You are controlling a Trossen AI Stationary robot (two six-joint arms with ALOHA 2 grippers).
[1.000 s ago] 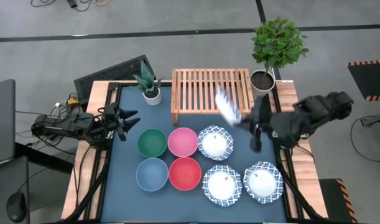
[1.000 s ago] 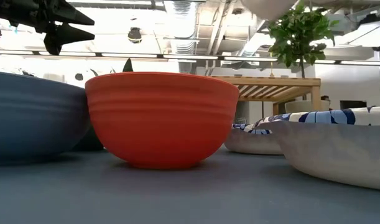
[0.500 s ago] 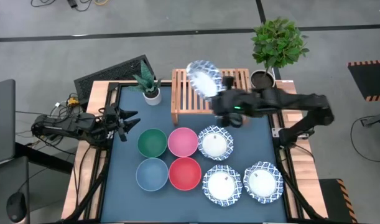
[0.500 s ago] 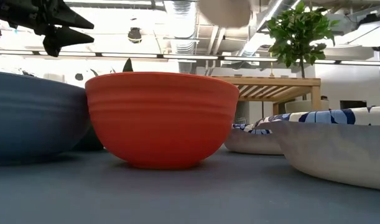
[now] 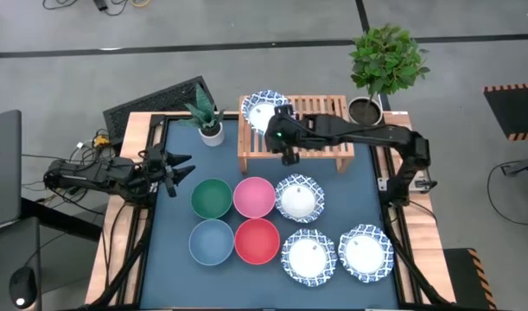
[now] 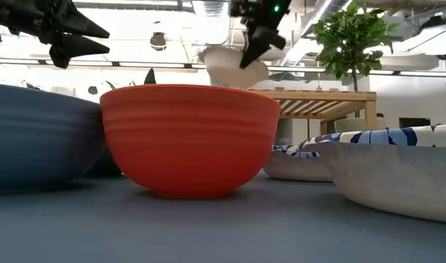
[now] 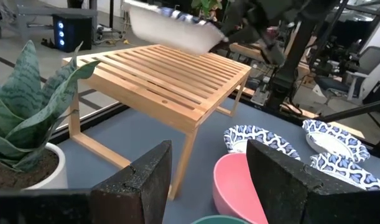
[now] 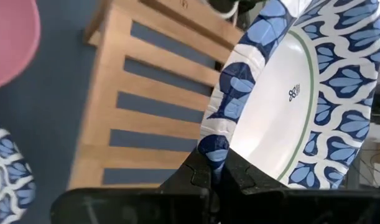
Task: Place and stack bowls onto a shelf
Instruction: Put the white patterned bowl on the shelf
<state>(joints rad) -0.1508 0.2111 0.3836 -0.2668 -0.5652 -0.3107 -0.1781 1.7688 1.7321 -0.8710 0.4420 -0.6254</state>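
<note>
My right gripper (image 5: 279, 131) reaches from the table's right over the wooden shelf (image 5: 311, 130) and is shut on a white bowl with a blue-patterned rim (image 5: 265, 111). The left wrist view shows this bowl (image 7: 171, 28) low over the slats (image 7: 165, 81). Green (image 5: 212, 198), pink (image 5: 254, 196), light blue (image 5: 212, 241) and red (image 5: 257, 241) bowls stand on their bases on the blue table. So do three patterned ones (image 5: 299, 198) (image 5: 308, 257) (image 5: 364, 252). My left gripper (image 5: 179, 167) waits open near the table's left edge, touching nothing. My right gripper pinches the patterned bowl's rim (image 8: 214, 152) on its near-right side, one finger inside and one outside. The fingers (image 6: 255, 44) slant down from above and from the table's right. The bowl, mouth up and slightly tilted, sits over the shelf's far-left part; I cannot tell whether its base touches the slats.
A small spiky plant in a white pot (image 5: 207, 121) stands left of the shelf. A taller leafy plant (image 5: 383, 65) stands at its right far corner. A dark mat (image 5: 155, 99) lies beyond the far-left corner. The shelf's right half (image 5: 328, 117) shows bare slats.
My right gripper has swung the patterned bowl from the table's right side leftward and toward the far edge, over the shelf, and down. The bowl has turned from standing on edge to mouth up.
</note>
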